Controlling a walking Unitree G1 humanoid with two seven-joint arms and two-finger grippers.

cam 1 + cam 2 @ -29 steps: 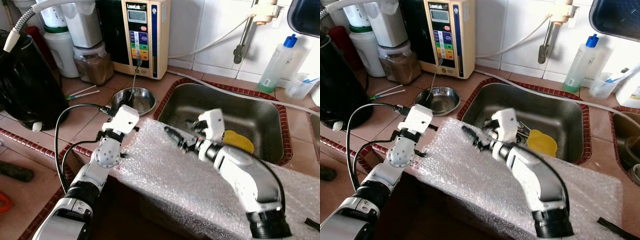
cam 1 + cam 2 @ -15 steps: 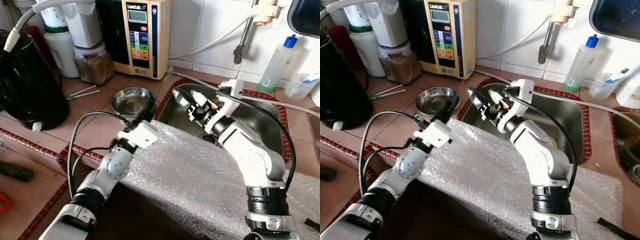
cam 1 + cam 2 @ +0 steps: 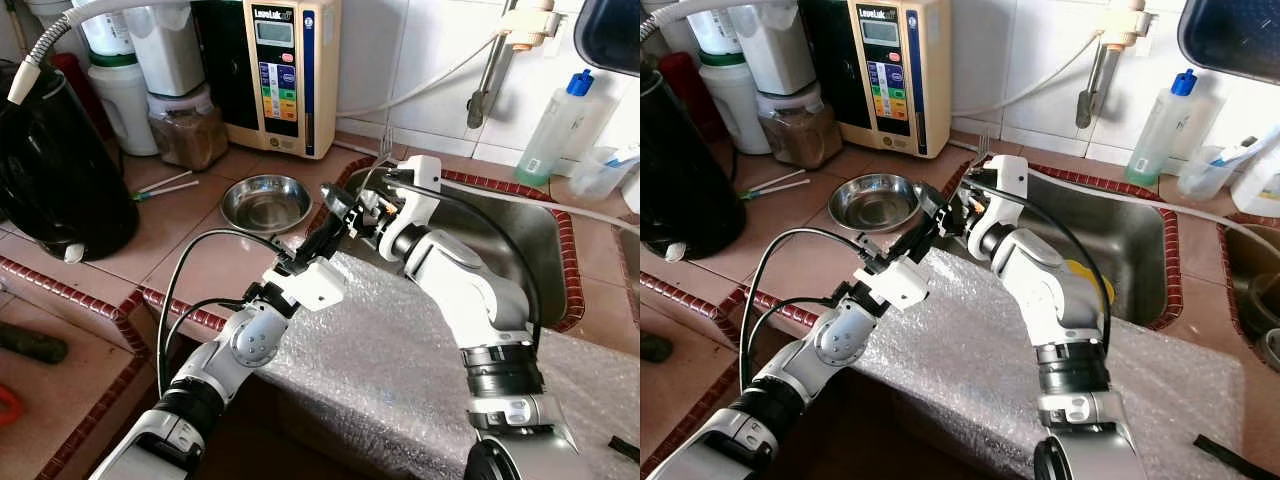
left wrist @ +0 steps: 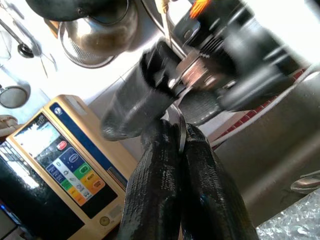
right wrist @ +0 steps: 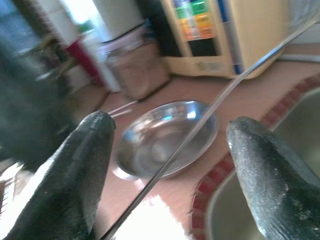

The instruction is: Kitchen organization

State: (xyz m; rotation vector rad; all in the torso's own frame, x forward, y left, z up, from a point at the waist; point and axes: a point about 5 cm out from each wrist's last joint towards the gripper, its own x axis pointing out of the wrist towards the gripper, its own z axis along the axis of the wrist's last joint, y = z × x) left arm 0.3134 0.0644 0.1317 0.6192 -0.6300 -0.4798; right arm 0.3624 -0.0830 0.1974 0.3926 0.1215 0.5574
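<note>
A fork (image 3: 981, 152) is being handed over above the sink's (image 3: 1160, 300) near-left corner: the left gripper (image 3: 923, 228) is clamped on it, the right gripper (image 3: 952, 212) is spread. Next, the fork is probably to be carried off.

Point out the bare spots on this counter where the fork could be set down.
Free: the tiles between the steel bowl and the black kettle, and the bubble wrap in front of the sink. Crowded: the back row by the water purifier and jars, and the sink corner, where both pincers, left and right, meet at the fork.
</note>
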